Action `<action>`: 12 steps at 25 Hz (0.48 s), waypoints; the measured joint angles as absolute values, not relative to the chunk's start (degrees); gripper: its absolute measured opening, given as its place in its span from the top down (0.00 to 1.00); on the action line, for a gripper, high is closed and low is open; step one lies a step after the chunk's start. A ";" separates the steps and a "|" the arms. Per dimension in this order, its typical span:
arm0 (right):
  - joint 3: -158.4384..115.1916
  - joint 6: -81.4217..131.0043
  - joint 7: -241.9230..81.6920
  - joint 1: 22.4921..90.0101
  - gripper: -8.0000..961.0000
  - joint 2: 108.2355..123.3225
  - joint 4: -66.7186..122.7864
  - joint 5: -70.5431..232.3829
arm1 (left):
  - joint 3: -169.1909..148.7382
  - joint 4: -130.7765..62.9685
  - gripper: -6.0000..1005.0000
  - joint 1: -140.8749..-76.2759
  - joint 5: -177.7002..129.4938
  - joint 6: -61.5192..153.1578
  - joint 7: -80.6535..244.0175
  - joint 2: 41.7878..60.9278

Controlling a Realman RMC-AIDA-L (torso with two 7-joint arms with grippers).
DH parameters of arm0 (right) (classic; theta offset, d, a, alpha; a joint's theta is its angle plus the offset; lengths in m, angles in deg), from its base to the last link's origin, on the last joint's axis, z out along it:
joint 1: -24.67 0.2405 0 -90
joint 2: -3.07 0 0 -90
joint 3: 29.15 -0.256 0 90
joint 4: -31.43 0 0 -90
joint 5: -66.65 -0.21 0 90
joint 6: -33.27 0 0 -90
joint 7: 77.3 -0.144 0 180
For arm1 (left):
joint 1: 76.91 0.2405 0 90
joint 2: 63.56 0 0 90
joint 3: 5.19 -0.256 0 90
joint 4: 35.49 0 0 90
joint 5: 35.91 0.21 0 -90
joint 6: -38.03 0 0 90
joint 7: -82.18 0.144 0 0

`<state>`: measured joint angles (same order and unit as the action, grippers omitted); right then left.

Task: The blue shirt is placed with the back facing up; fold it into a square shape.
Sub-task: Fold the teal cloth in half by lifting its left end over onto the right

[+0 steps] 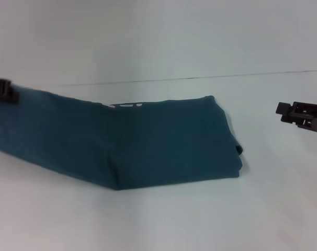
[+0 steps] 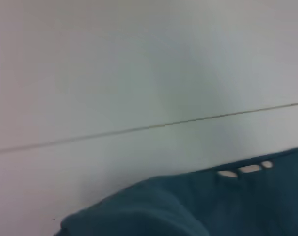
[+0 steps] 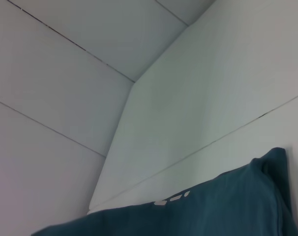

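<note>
The shirt (image 1: 148, 141) lies on the white table (image 1: 163, 219), folded into a long teal band that runs from the left edge of the head view across to right of centre. Its right end is squared off, with a small dark tuck at the lower right corner. Along the far edge, near the middle, a sliver of white lettering peeks out from under the top layer. The left part of the band angles up toward the far left, where it looks lifted off the table rather than lying flat.

Left gripper (image 1: 4, 90) is right there at that far left end, sitting on the shirt's upper corner at the frame's edge. Only a dark stub of it shows, but it is pinching the cloth. Its wrist view shows a rounded hump of teal cloth (image 2: 154, 209) close under the camera, white lettering bits at the fabric's edge, and bare table beyond with a thin seam line.

Right gripper (image 1: 299, 115) hangs off to the right, well apart from the shirt's squared end, over bare table, holding nothing. Whether its claw is open or closed cannot be told. Its wrist view looks across the shirt (image 3: 213, 211) toward the table's far corner.

No containers anywhere here; just cloth on table.
</note>
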<state>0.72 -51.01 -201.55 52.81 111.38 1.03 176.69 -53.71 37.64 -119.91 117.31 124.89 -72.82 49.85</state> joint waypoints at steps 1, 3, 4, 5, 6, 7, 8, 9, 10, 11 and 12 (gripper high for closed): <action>0.70 -51.01 -201.55 52.83 0.49 111.38 1.03 176.69 | -54.06 38.28 0.94 -120.35 117.66 125.31 -72.84 50.01; 0.68 -51.01 -201.52 52.87 0.49 111.40 1.02 176.69 | -56.51 40.48 0.94 -121.88 119.20 126.77 -72.60 50.61; 0.68 -50.94 -201.49 52.87 0.49 111.40 1.02 176.69 | -58.41 41.68 0.94 -122.55 120.02 127.11 -72.39 50.93; 0.69 -50.88 -201.47 52.88 0.49 111.40 1.02 176.69 | -60.31 42.59 0.94 -123.12 120.86 127.23 -72.17 51.19; 0.78 -50.60 -201.46 52.88 0.49 111.41 1.02 176.69 | -62.08 43.18 0.94 -123.65 121.63 127.23 -72.11 51.39; 0.87 -50.37 -201.46 52.89 0.49 111.42 1.02 176.69 | -63.92 43.60 0.94 -124.39 122.54 127.24 -72.05 51.58; 0.99 -50.16 -201.45 52.93 0.49 111.42 1.02 176.69 | -65.65 43.77 0.94 -125.20 123.61 127.24 -71.98 51.83; 1.03 -50.02 -201.45 52.96 0.49 111.43 1.01 176.69 | -67.14 43.77 0.94 -126.24 124.73 127.25 -71.91 52.17; 1.06 -49.89 -201.44 53.04 0.49 111.43 1.02 176.69 | -68.20 43.72 0.94 -127.12 125.82 127.27 -71.82 52.48; 1.07 -49.86 -201.43 53.13 0.49 111.44 1.02 176.69 | -69.19 43.62 0.94 -128.11 126.60 127.30 -71.70 52.83; 1.07 -49.81 -201.43 53.21 0.49 111.44 1.01 176.69 | -70.28 43.46 0.94 -129.32 127.29 127.31 -71.58 53.19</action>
